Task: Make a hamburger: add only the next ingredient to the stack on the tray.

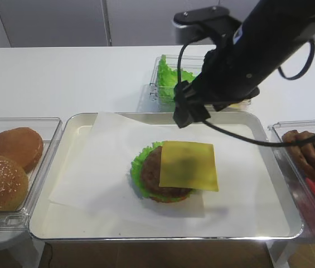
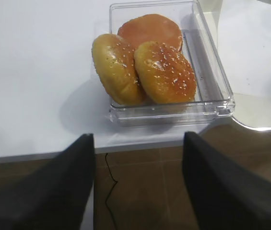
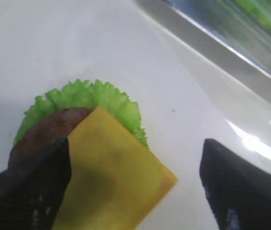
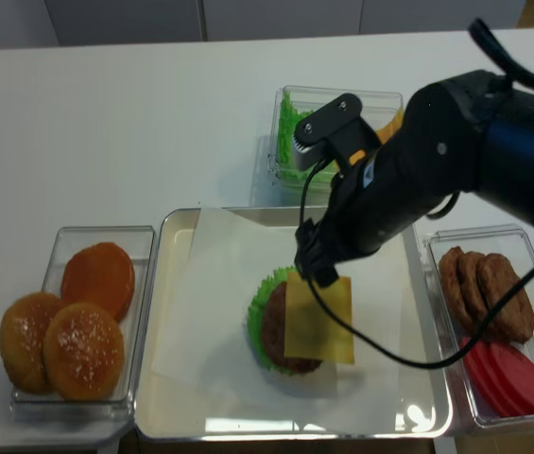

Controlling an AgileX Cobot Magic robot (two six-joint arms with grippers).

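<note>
A square yellow cheese slice [image 1: 188,164] lies flat on the stack [image 1: 150,174], covering most of the brown patty and overhanging it on the right. Frilly green lettuce [image 3: 92,98] shows round the patty's edge. The stack sits mid-tray on white paper in the shiny metal tray [image 1: 76,131]. My right gripper [image 1: 183,113] hovers just above the stack's far side, open, and its dark fingers [image 3: 34,187] stand wide to either side of the cheese [image 3: 111,177]. My left gripper [image 2: 137,139] is open and holds nothing, over the table's front edge near the bun bin.
A clear bin with sesame buns [image 1: 9,164] stands left of the tray. At the back is a clear bin of lettuce [image 1: 168,78]. The bin on the right holds brown patties [image 4: 484,288] and red slices [image 4: 508,374].
</note>
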